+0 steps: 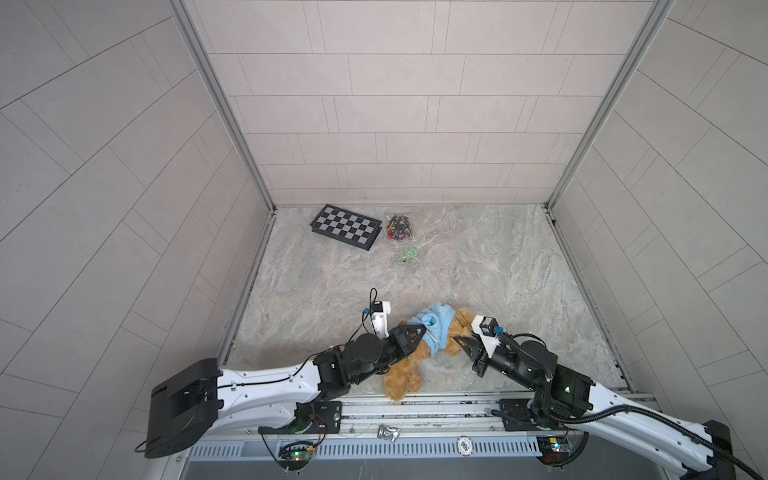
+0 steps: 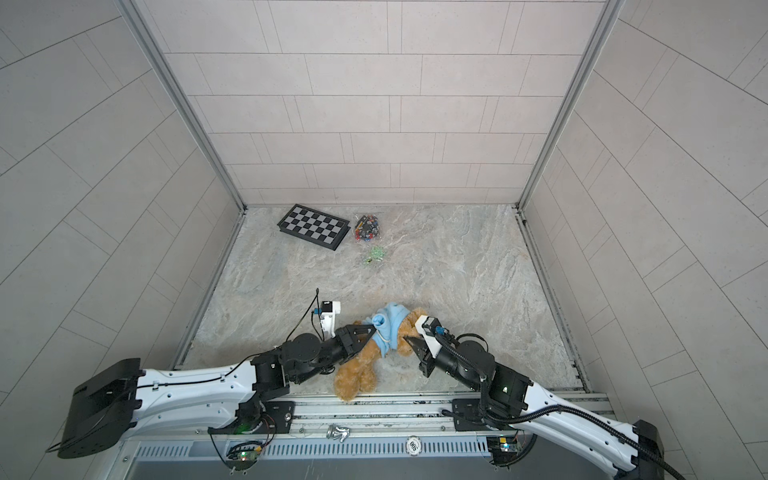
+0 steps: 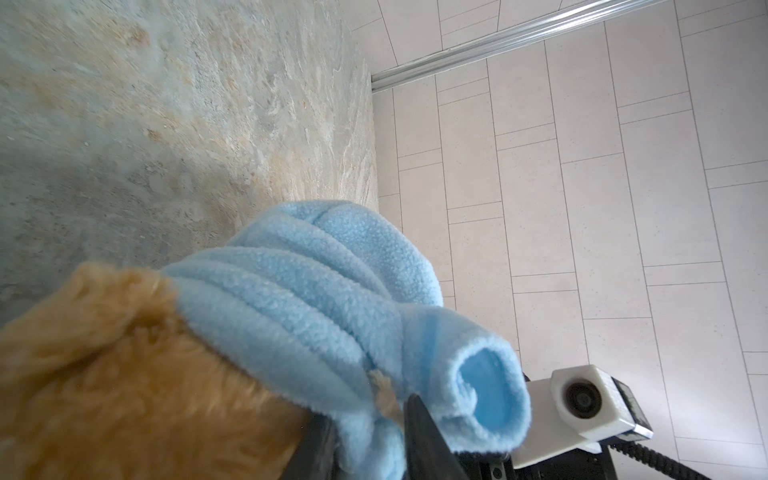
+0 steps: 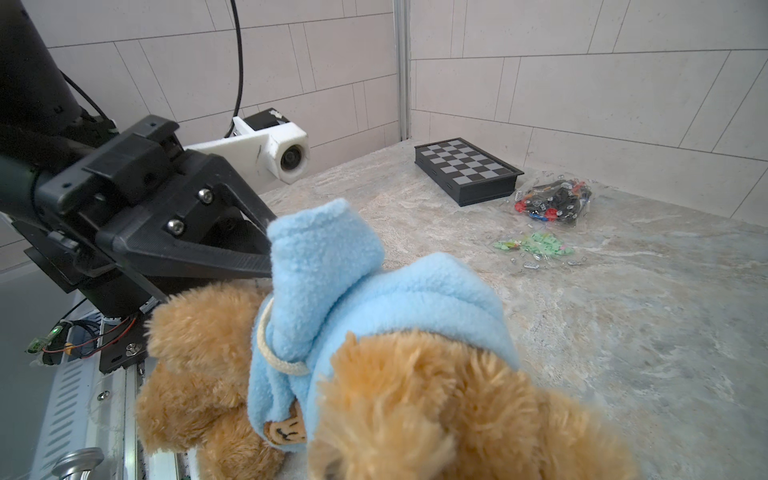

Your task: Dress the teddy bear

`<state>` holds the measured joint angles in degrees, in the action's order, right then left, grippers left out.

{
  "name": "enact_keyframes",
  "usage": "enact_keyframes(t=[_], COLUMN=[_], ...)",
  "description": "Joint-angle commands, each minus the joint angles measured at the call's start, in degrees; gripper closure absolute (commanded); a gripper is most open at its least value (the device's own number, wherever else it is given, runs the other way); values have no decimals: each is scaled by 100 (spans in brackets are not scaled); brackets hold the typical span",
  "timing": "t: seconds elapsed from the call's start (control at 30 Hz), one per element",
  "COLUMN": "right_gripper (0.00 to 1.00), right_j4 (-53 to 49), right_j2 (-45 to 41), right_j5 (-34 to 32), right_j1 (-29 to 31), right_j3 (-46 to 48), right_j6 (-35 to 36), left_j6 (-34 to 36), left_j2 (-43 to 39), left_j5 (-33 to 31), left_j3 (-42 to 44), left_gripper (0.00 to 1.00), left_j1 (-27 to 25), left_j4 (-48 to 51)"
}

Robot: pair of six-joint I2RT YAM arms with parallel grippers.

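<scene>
A folded black chessboard point(image 1: 345, 227) lies at the far left of the marble-patterned tabletop point(image 1: 498, 270). Just beside it, on the right, is a clear bag of dark, red and blue small parts point(image 1: 400, 227). Nearer to the front, a clear bag of green pieces point(image 1: 409, 253) lies close to that bag. A silver metal object point(image 1: 387, 433) rests on the front rail.

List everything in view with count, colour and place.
teddy bear: 1, golden-brown, near edge, between the arms
hoodie: 1, light blue, bunched round the bear's body
chessboard box: 1, black and grey, far left corner
bag of small parts: 1, clear, beside the box
bag of green pieces: 1, clear, nearer than that bag
metal object: 1, silver, on front rail
round token: 1, white, on front rail
left end effector: 1, black, closed on the hoodie
right end effector: 1, black, shut, beside the bear
</scene>
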<state>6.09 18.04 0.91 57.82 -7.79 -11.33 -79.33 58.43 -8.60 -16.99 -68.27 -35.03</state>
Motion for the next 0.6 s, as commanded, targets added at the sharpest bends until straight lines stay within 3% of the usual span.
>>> enact_keyframes(t=[0.0,0.17,0.4,0.57], right_gripper=[100,100,100,100], right_j4=[370,349,487,570], right_j2=[-314,-525,-468,-451], right_j5=[101,42,20,39], right_j1=[67,71,80,80], right_j3=[12,51,67,76], right_j6=[139,221,248,295], left_j6=[-269,-388,-456,-399], left_j2=[-72,-104,49,72], left_j5=[-362,-543,-605,-418], left_j3=[266,399,366,99], left_gripper=[69,67,80,75], left_j1=[25,28,17,16], left_j4=[-806,-1313,-1688,-1248])
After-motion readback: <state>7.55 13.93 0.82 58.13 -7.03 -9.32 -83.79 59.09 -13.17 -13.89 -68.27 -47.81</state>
